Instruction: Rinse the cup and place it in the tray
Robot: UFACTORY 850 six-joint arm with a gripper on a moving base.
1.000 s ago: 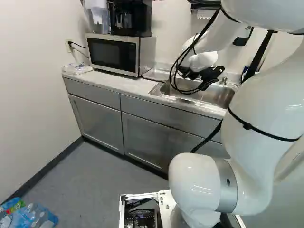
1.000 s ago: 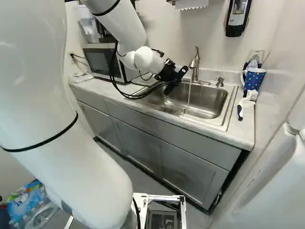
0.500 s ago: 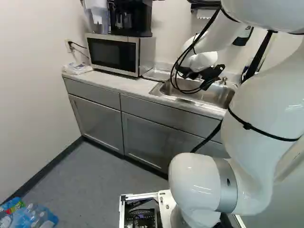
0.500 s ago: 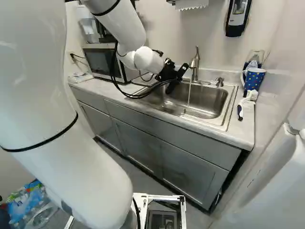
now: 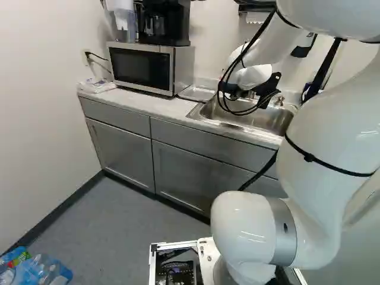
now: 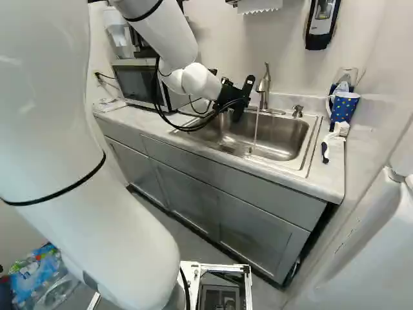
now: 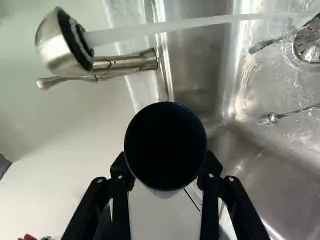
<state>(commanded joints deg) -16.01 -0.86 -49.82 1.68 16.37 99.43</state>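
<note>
The gripper (image 6: 242,99) hangs over the left part of the sink (image 6: 310,145), left of the faucet (image 6: 264,86). In the wrist view my gripper (image 7: 166,166) is shut on a dark round cup (image 7: 165,145), one finger on each side. One dark round end of the cup faces the camera; whether it is the mouth or the base I cannot tell. Water (image 7: 200,22) runs from the faucet head (image 7: 62,45) into the basin, beside the cup and apart from it. A shallow metal tray (image 5: 197,94) lies between microwave and sink.
A microwave (image 5: 151,68) stands on the counter, a coffee maker (image 5: 163,22) on top. Right of the sink are a blue spotted mug (image 6: 344,106) and a brush (image 6: 330,143). Spoons (image 7: 270,118) lie in the basin. A soap dispenser (image 6: 321,24) hangs on the wall.
The gripper has turned at the wrist, so its end now stands more upright above the sink than before. The base and the rest of the arm have hardly moved.
</note>
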